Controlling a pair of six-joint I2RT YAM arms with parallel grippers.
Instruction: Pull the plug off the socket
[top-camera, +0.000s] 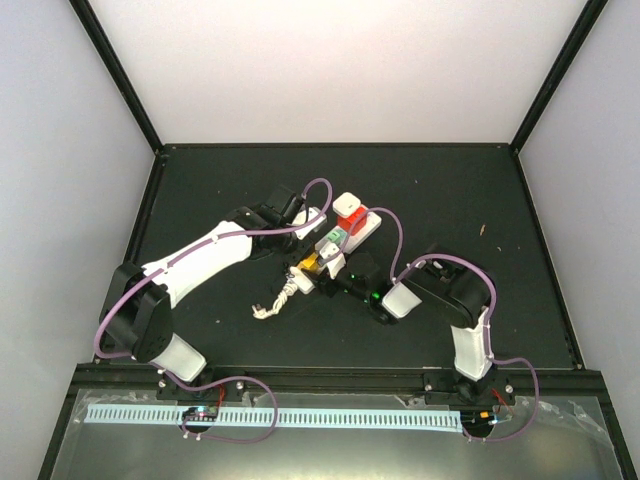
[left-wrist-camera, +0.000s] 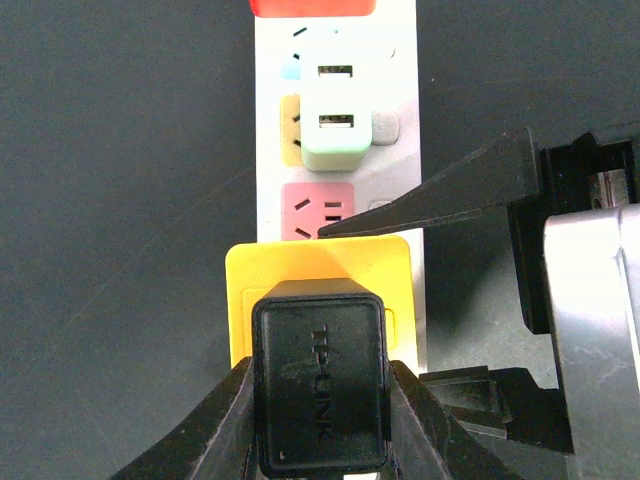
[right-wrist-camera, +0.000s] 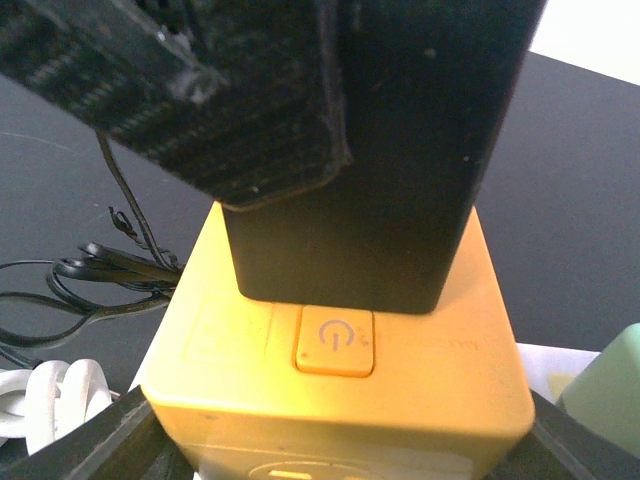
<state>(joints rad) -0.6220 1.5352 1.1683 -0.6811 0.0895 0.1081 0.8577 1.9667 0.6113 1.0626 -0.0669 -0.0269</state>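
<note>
Quick count: there was 1 white socket (left-wrist-camera: 395, 170) carrying 4 plug-in bits: 1 red block (top-camera: 349, 213), 1 mint charger (left-wrist-camera: 335, 145) showing 2 USB slots, 1 yellow adapter (left-wrist-camera: 320, 265) between the right gripper (right-wrist-camera: 340, 440) fingers, and 1 black plug (left-wrist-camera: 318, 385) pinched in the left gripper (left-wrist-camera: 320, 400). So 2 grippers, plus 1 coiled white cord (top-camera: 275, 300).
</note>
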